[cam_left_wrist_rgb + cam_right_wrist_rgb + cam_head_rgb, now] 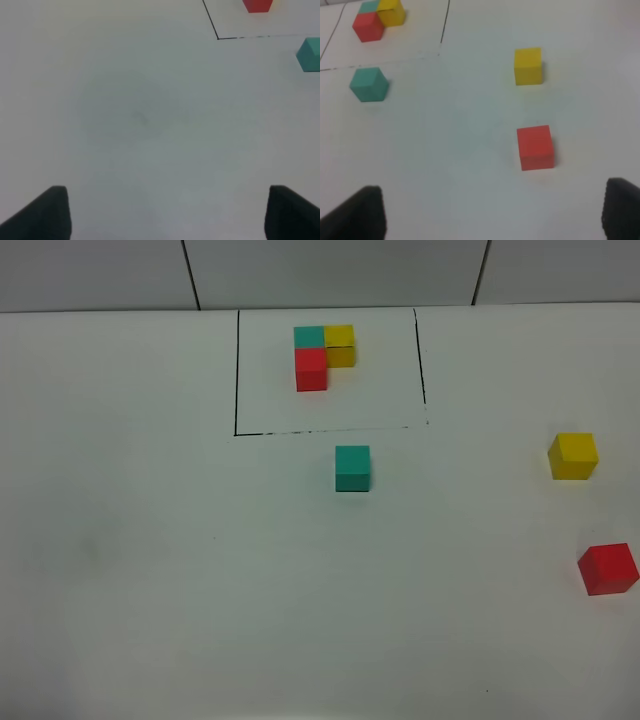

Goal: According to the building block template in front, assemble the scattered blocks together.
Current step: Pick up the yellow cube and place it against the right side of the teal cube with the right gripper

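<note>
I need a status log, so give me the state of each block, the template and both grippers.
Template: teal, yellow and red cubes joined in an L, inside the black outline.
Teal block: loose, flat on the table, just outside the outline, touching nothing.
Yellow block: loose, alone, far right.
Red block: loose, alone, apart from the yellow one.
Left gripper: open, empty.
Right gripper: open, empty.

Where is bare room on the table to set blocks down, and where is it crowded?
Bare: the table left of the teal cube, and the stretch between it and the yellow cube. Crowded: the right edge near the red cube, and the framed trio.
</note>
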`<state>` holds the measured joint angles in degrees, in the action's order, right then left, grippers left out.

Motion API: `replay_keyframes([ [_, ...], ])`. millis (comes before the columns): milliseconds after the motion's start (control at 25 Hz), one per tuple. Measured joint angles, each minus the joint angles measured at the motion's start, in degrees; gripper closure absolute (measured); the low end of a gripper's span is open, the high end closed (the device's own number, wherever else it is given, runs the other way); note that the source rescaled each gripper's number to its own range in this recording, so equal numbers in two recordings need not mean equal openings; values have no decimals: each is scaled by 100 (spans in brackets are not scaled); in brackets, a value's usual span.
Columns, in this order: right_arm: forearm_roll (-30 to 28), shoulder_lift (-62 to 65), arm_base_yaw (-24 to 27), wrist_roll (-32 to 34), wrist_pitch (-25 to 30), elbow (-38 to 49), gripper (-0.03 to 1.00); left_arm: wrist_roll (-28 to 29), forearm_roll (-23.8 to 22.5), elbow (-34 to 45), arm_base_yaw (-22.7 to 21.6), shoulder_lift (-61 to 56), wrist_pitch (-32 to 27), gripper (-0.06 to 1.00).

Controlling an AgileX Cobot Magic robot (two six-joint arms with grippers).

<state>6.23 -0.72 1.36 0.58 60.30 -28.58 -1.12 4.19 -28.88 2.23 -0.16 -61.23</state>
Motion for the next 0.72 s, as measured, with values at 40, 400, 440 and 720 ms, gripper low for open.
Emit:
replay_keyframes([
  [40, 0, 0, 0, 0, 0, 0, 22, 0, 0, 0, 0, 0, 0, 24],
  [400, 0, 0, 0, 5, 0, 0, 22, 0, 0, 0, 0, 0, 0, 24],
  [440, 0, 0, 0, 5, 0, 0, 22, 0, 0, 0, 0, 0, 0, 24],
  [720, 0, 0, 0, 5, 0, 0, 22, 0, 0, 0, 0, 0, 0, 24],
])
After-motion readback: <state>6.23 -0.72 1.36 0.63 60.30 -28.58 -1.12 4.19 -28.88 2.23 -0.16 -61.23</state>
